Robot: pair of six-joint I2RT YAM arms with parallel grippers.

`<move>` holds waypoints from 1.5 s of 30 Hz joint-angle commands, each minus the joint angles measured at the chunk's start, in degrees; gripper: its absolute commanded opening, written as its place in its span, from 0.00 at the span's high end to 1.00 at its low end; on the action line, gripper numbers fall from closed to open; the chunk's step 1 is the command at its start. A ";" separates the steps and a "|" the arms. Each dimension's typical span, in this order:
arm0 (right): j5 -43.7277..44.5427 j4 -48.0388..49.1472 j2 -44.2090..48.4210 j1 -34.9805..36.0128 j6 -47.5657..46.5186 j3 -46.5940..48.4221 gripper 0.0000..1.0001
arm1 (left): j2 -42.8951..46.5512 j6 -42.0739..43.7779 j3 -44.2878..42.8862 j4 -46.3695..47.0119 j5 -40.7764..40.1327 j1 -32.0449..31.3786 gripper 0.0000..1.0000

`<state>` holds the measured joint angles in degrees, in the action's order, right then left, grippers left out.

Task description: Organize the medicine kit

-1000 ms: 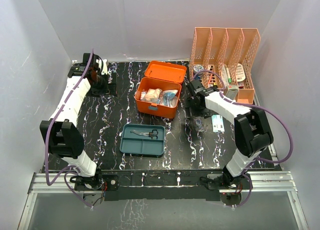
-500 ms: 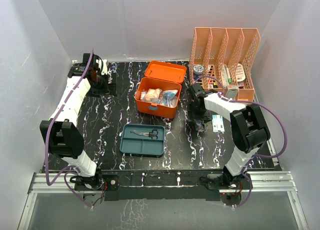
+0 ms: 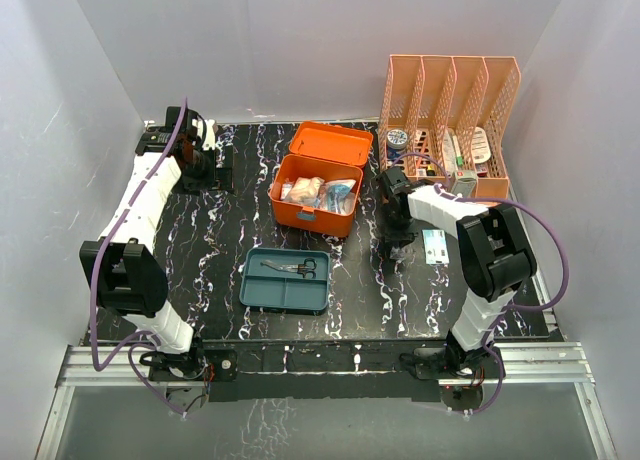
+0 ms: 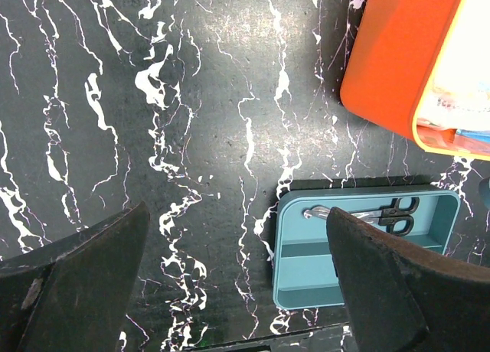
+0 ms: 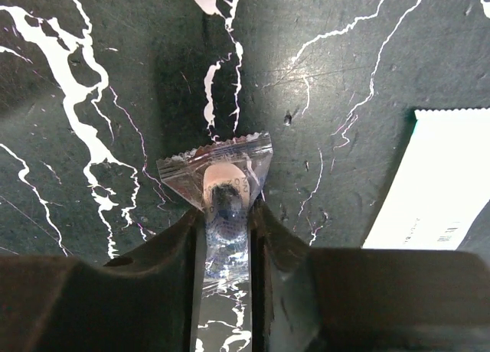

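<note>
Right jaws have dropped and closed on a clear sachet point(image 5: 222, 164), four o'clock of the kit point(image 3: 310, 218); left jaws gape.

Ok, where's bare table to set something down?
Widest bare stretch: between the left arm and the medicine kit and teal tray. Smaller patch: between tray and right arm's base. Crowded: right gripper on a clear sachet, white packet, file organizer.

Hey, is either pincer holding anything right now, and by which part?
The right pincer pinches a small clear sachet by its near half, crimped far end sticking out. The left pincer is open and empty.
</note>
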<state>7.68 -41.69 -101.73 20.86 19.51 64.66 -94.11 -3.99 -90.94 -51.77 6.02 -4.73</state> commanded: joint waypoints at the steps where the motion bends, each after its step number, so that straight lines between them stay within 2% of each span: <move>1: 0.45 1.14 0.77 -0.30 0.02 0.31 0.83 | 0.71 0.40 -0.65 -1.93 1.08 -0.19 0.01; 7: 1.58 -4.32 6.03 -0.27 -0.63 4.81 0.83 | 0.51 0.71 -0.64 -1.68 0.77 -0.19 0.01; 14: 1.87 -12.76 8.60 1.73 -3.36 16.48 0.83 | 0.10 0.76 -0.56 -1.58 0.07 -0.22 0.01; 23: 3.98 -15.79 3.79 17.89 -6.11 36.52 0.83 | 1.38 -0.86 3.33 -1.16 -2.71 -0.11 0.01; 30: 0.15 -17.48 -6.93 27.94 -12.00 53.62 0.83 | 2.26 -3.18 6.02 -1.93 -3.75 1.22 0.01; 37: -4.91 -15.83 -10.44 34.91 -16.33 54.32 0.85 | 4.84 -3.98 10.09 -2.37 -2.14 7.75 0.01; 45: -7.53 -16.27 -12.30 42.46 -20.30 52.02 0.86 | 6.56 -3.76 12.44 -1.81 -1.95 10.07 0.01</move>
<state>2.35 -58.78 -113.95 60.34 2.74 117.25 -91.05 -7.31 -78.96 -52.58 3.38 4.99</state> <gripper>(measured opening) 0.191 0.986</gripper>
